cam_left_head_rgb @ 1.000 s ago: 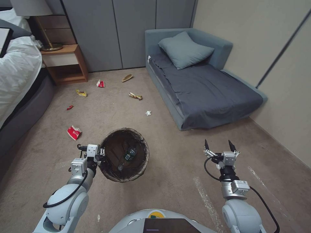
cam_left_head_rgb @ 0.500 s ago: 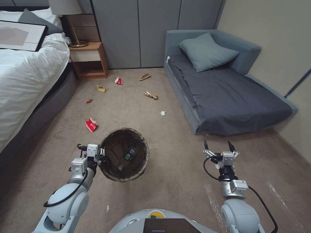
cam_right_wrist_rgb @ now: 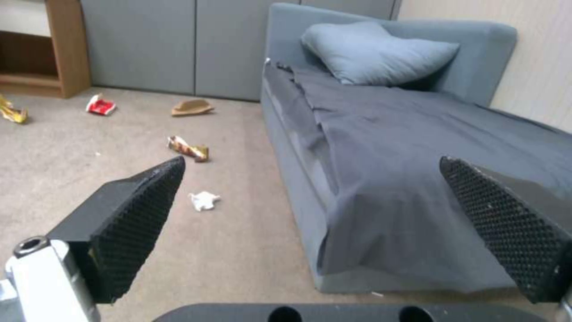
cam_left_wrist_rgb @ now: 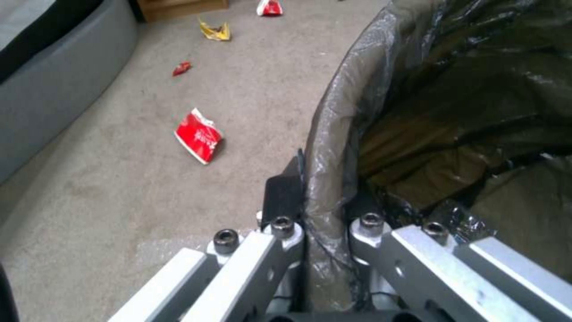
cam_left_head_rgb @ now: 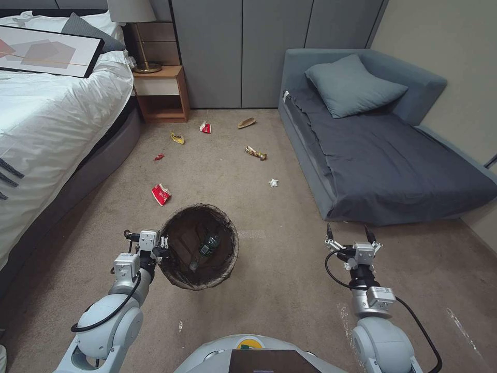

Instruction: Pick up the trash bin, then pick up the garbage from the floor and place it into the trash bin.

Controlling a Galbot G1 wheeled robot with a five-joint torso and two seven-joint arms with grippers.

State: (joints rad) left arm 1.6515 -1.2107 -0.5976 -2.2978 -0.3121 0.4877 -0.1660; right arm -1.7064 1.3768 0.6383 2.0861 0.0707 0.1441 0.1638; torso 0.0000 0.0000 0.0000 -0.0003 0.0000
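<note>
Clamping the bag-covered rim between its pressed-together fingers, the left gripper (cam_left_head_rgb: pixel 164 243) carries the small round trash bin lined with a dark brown-black bag (cam_left_head_rgb: pixel 178 277) above the beige carpet (cam_left_head_rgb: pixel 279 290), in front of the robot's left side; in the left wrist view the gripper (cam_left_wrist_rgb: pixel 325 214) has one dark pad outside the wall and the other inside the glossy liner of the bin (cam_left_wrist_rgb: pixel 453 103). Inside the bin lies a clear plastic bottle with a green label (cam_left_head_rgb: pixel 206 247), slanted against the dark bag. Held out over bare carpet on the robot's right, the right gripper (cam_left_head_rgb: pixel 351 234) has its black fingers spread wide with nothing between them; its textured pads (cam_right_wrist_rgb: pixel 134 223) frame the floor and the foot of a grey-blue daybed with a pillow (cam_left_head_rgb: pixel 393 155). Litter is scattered across the carpet ahead: a red and white carton (cam_left_head_rgb: pixel 161 194) nearest the bin, a small red wrapper (cam_left_head_rgb: pixel 159 157) close to the white bed (cam_left_head_rgb: pixel 46 134), a yellow snack wrapper (cam_left_head_rgb: pixel 177 138), a second red-white carton (cam_left_head_rgb: pixel 205 127), a tan paper scrap (cam_left_head_rgb: pixel 247 123) by the grey cabinet doors, a striped brown-and-yellow snack wrapper (cam_left_head_rgb: pixel 256 153) and a crumpled white tissue (cam_left_head_rgb: pixel 273 183) near the daybed's edge
</note>
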